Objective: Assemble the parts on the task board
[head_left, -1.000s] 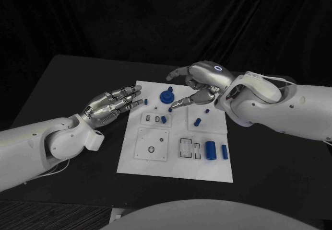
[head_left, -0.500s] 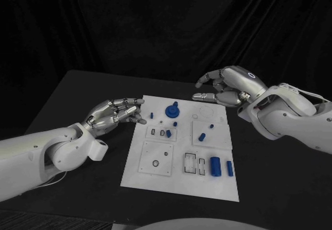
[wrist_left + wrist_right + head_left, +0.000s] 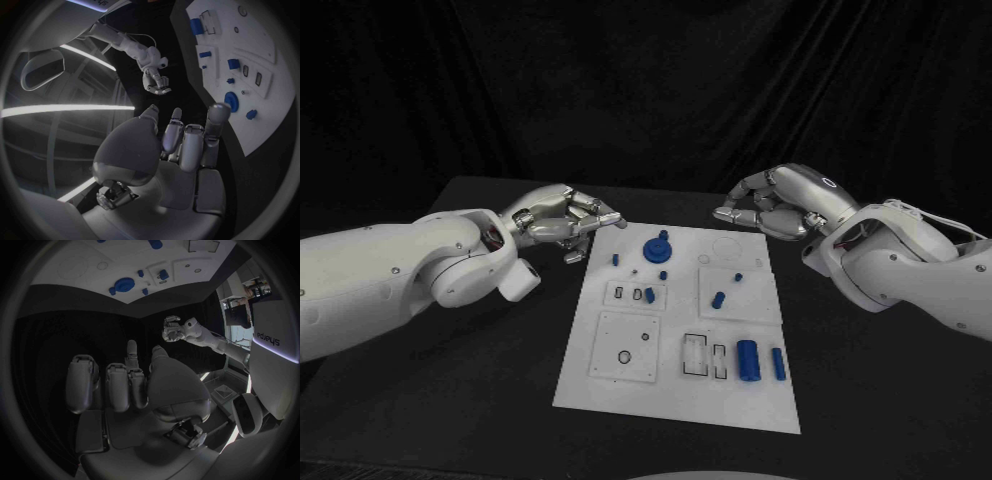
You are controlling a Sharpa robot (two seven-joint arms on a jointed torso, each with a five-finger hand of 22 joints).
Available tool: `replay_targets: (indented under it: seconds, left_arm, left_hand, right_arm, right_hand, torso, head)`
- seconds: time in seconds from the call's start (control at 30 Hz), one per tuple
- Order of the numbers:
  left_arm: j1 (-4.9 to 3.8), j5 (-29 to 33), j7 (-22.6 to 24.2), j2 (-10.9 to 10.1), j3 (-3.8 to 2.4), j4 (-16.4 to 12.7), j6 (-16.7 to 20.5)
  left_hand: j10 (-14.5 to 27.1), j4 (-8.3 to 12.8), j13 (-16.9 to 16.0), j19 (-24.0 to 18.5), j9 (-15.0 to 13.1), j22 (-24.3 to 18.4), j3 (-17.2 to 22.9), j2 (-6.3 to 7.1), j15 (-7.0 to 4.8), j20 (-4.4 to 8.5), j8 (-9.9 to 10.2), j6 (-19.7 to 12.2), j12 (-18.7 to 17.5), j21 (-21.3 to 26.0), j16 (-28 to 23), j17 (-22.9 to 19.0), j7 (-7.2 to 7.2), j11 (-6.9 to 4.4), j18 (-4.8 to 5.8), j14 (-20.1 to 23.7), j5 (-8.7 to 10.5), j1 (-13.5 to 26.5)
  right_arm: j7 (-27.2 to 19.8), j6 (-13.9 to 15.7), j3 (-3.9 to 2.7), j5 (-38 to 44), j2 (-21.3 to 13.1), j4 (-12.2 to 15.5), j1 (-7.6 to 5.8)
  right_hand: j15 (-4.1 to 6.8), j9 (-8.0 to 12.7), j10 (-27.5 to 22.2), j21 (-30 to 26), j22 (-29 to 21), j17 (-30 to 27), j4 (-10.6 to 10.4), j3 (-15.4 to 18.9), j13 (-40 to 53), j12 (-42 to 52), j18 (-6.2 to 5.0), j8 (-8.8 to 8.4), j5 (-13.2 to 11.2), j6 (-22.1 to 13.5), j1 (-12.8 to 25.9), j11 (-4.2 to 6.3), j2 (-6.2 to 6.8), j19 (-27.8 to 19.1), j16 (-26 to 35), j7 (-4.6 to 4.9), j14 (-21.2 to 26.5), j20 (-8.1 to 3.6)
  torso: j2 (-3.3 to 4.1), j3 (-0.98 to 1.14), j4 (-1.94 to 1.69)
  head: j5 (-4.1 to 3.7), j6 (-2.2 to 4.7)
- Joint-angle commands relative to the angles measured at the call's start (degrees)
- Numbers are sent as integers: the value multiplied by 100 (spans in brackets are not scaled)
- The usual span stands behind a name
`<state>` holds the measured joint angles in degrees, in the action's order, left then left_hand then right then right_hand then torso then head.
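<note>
Left hand [image 3: 567,228] hovers just off the far left corner of the task board [image 3: 625,385], fingers curled in, nothing held. Right hand [image 3: 776,203] hovers past the board's far right corner, fingers likewise curled in on nothing. Both hands are apart from the board and from every part.

Task board lies flat in the middle of the black worktop [image 3: 459,360]. Near its far edge stands a round blue knob-like part [image 3: 656,246]. A small blue peg [image 3: 615,259] sits left of it, another small piece [image 3: 664,275] nearer the robot. A short blue part [image 3: 649,295] stands in the small slotted plate. On the right panel, a tilted blue piece [image 3: 717,298] and a tiny one [image 3: 738,275]. Toward the near edge, a stout blue cylinder [image 3: 747,360] and a slimmer blue bar [image 3: 777,364] lie side by side, next to empty rectangular slots.

Judgement: the parts look small, rigid and light, probably smooth plastic, so liable to slip or roll. The cylinder is best pinched across its middle; the knob by its raised centre. Pegs need a fingertip pinch, kept upright.
</note>
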<state>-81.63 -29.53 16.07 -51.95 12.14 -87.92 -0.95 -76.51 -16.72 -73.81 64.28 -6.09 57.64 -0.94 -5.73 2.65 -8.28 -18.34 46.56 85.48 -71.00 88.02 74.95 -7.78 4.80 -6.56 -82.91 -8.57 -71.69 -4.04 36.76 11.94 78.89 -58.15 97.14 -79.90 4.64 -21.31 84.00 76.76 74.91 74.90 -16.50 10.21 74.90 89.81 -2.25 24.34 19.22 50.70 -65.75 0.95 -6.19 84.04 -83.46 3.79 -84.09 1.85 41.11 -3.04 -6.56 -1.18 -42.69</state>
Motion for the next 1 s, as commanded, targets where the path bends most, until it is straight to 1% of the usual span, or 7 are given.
replay_targets:
  seconds: [0.03,0.07,0.13,0.23,0.5,0.8,1.0]
  left_arm:
    - [-80,-792,-1342,120,-4,92,-181]
    - [-88,-807,-1421,140,-4,102,-188]
    - [-115,-856,-1832,231,-4,141,-295]
    - [-136,-897,-2510,365,-3,170,-610]
    - [-147,-1461,-3830,906,-2,395,-1434]
    - [-55,-2225,-4479,1477,-1,664,-1642]
    - [16,-2324,-4959,1728,-1,827,-1728]
  left_hand:
    - [-1349,3,-1619,1203,-410,2034,-727,-275,-111,57,-640,787,452,-1393,198,1505,112,-125,347,-709,425,715]
    - [-1349,-4,-1619,1293,-447,2129,-767,-298,-128,65,-665,791,452,-1439,198,1505,126,-140,366,-709,420,728]
    - [-1349,6,-1619,1454,-554,2297,-874,-327,-166,85,-750,836,452,-1519,198,1505,164,-172,399,-709,459,768]
    - [-1349,15,-1619,1621,-877,2469,-1081,-326,-249,157,-1057,1057,452,-1592,198,1505,285,-269,434,-709,530,835]
    - [-1349,29,-1619,1671,-1543,2531,-1168,-306,-398,302,-1521,1109,452,-1605,198,1505,426,-425,443,-709,561,745]
    - [-1349,39,-1619,1842,-1800,2650,-1149,-382,-457,361,-1473,1112,452,-1648,198,1505,461,-473,477,-709,538,899]
    - [-1349,59,-1619,1990,-2029,2744,-1139,-407,-537,435,-1447,1237,452,-1683,198,1505,527,-546,504,-709,529,1061]
  right_arm:
    - [86,127,-4,-64,68,-38,52]
    - [88,149,-4,-64,76,-41,58]
    - [112,253,-4,-64,97,-45,88]
    - [171,337,-4,-65,90,-29,123]
    - [343,342,-4,-65,-30,54,262]
    - [459,284,-4,-65,-127,73,379]
    - [542,199,-4,-65,-133,67,398]
  right_hand:
    - [-33,38,575,-17,1123,188,0,37,1464,0,-68,-75,173,-9,-129,-33,-35,106,28,21,-344,19]
    - [-34,40,579,-9,1125,185,1,38,1472,3,-66,-77,194,-3,-141,-36,-37,109,29,20,-344,19]
    - [-36,43,591,7,1130,197,-1,44,1494,12,-63,-82,241,14,-163,-38,-42,117,23,19,-347,19]
    - [-42,55,600,35,1138,221,5,50,1510,19,-58,-96,575,107,-282,-47,-37,135,8,16,-355,22]
    - [-53,89,600,22,1133,218,26,-1,1510,19,-61,-157,881,161,-494,-61,-50,135,5,30,-357,29]
    - [-59,144,541,-22,1119,180,64,-97,1401,-28,-71,-266,1253,163,-803,-70,-5,120,23,42,-349,35]
    - [-62,178,495,-30,1116,174,77,-169,1318,-66,-73,-332,1518,173,-971,-73,29,117,26,48,-348,39]
  torso:
    - [-105,184,109]
    - [-108,192,118]
    - [-137,256,190]
    - [-194,329,239]
    - [-305,450,408]
    - [-411,502,499]
    - [-480,512,524]
  head:
    - [49,-83]
    - [51,-99]
    - [80,-157]
    - [42,-282]
    - [177,-532]
    - [290,-724]
    - [306,-731]
